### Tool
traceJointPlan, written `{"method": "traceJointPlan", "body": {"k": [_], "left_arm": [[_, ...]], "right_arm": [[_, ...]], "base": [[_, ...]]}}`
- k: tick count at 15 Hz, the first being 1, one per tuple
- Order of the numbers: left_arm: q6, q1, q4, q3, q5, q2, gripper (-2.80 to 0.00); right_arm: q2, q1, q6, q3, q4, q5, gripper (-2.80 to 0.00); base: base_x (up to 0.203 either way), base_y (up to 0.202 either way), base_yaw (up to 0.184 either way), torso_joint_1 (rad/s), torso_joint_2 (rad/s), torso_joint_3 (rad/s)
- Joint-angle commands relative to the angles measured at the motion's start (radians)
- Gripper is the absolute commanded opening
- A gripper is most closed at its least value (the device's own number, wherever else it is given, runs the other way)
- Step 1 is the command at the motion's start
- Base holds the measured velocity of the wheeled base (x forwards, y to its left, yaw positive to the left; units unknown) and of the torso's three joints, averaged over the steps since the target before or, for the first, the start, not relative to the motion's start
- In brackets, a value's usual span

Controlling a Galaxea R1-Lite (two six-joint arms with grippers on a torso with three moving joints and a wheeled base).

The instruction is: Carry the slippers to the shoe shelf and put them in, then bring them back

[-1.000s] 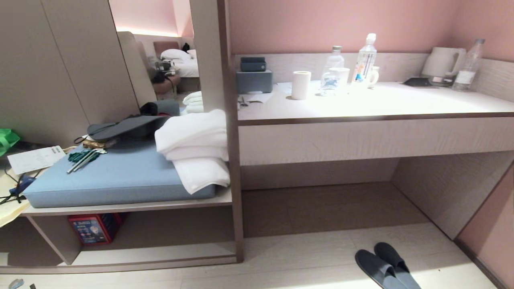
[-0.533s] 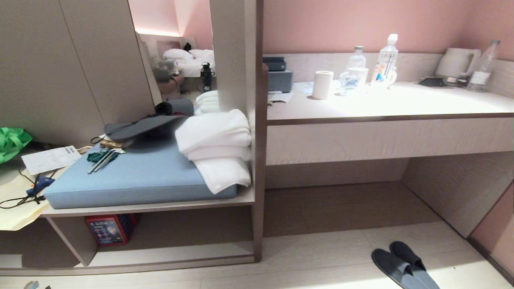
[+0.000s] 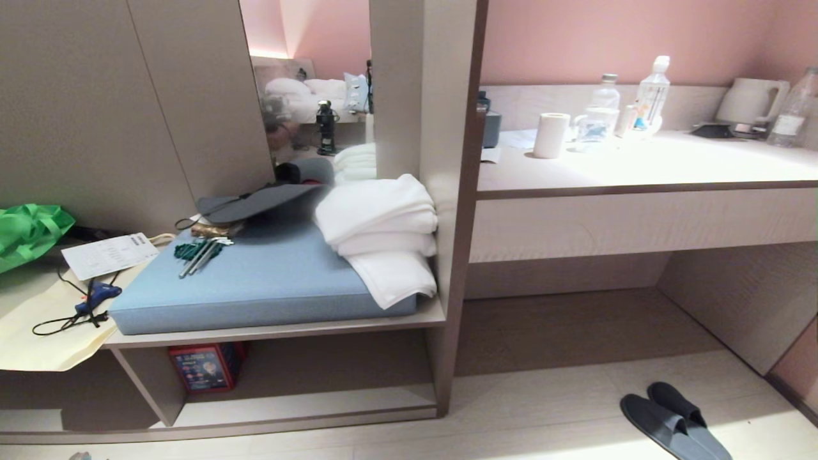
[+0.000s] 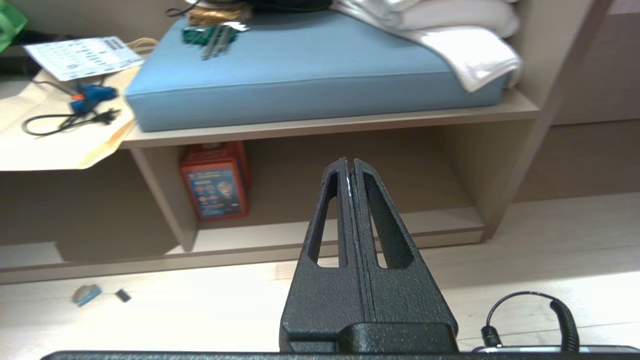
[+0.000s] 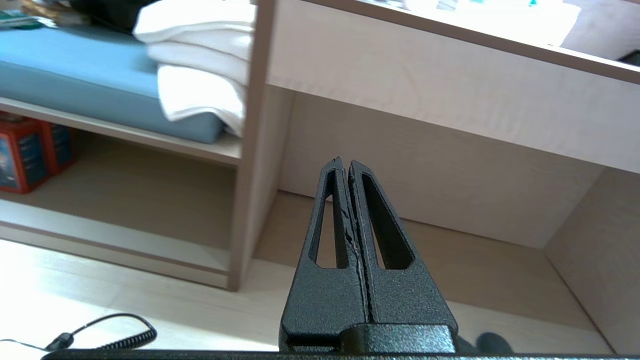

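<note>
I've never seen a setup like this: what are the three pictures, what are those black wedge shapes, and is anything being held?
They come from one mobile robot with two arms. The wide picture is from its head; the other two are from cameras on its wrists. The black wedges are its grasping tools: left tool and right tool, both shut and holding nothing. The slippers lie side by side on the floor in front of the desk recess. The shoe shelf is the low cubby under the blue cushion, with a red box inside.
</note>
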Motion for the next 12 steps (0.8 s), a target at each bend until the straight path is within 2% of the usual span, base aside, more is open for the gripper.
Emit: {"method": "traceJointPlan", "body": {"k": [1,12], "left_arm": [[-0.001,0.0,0.0,-0.001,0.0,0.001,-2.8],[-0.001,0.0,0.001,-0.001,0.0,0.001,-2.8]], "right_arm": [[0.001,0.0,-0.001,0.0,-0.001,0.002,-2.8],[0.001,0.0,-0.001,0.0,-0.001,0.002,-2.8]], "base": [[0.0,0.198,-0.002,0.004,0.01,0.002],[0.0,0.197,-0.002,0.003,0.0,0.002]]}}
